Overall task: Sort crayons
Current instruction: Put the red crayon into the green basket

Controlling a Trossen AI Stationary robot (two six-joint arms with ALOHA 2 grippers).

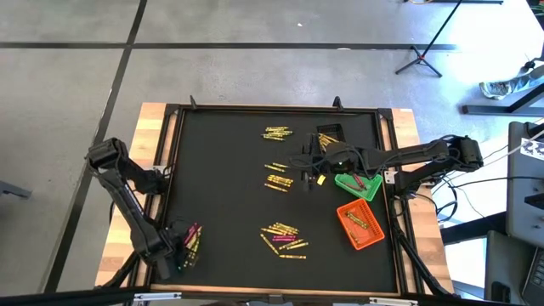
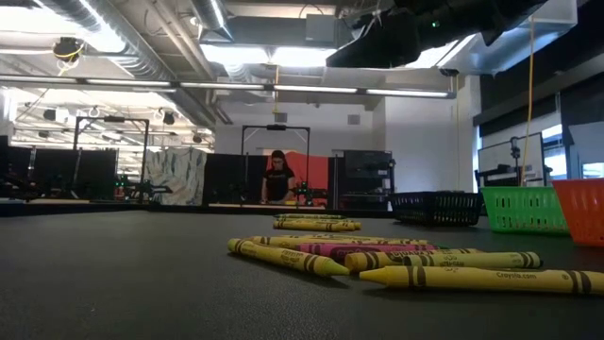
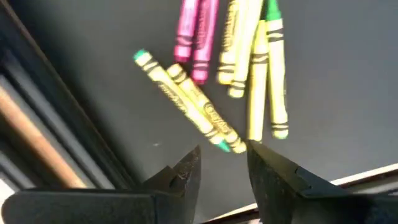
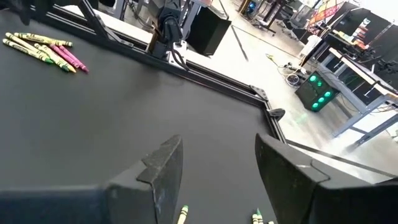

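The crayons lie flat on the black mat in several loose clusters: at the far middle (image 1: pixel 276 133), at the centre (image 1: pixel 279 175), at the near middle (image 1: pixel 285 239) and at the near left corner (image 1: pixel 192 239). My left gripper (image 1: pixel 182 253) hangs open, pointing down, just beside the near-left cluster. Its wrist view shows yellow crayons (image 3: pixel 193 102) and pink crayons (image 3: pixel 196 34) ahead of the fingers (image 3: pixel 224 155), with nothing between them. My right gripper (image 1: pixel 307 167) stands open above the mat between the centre cluster and the bins, holding nothing (image 4: pixel 217 162).
Three small bins stand on the right of the mat: black (image 1: pixel 331 136), green (image 1: pixel 357 184) and orange (image 1: pixel 360 226). The mat has a raised dark frame (image 1: pixel 174 170) on a wooden table. A person (image 2: pixel 276 177) sits far off in the room.
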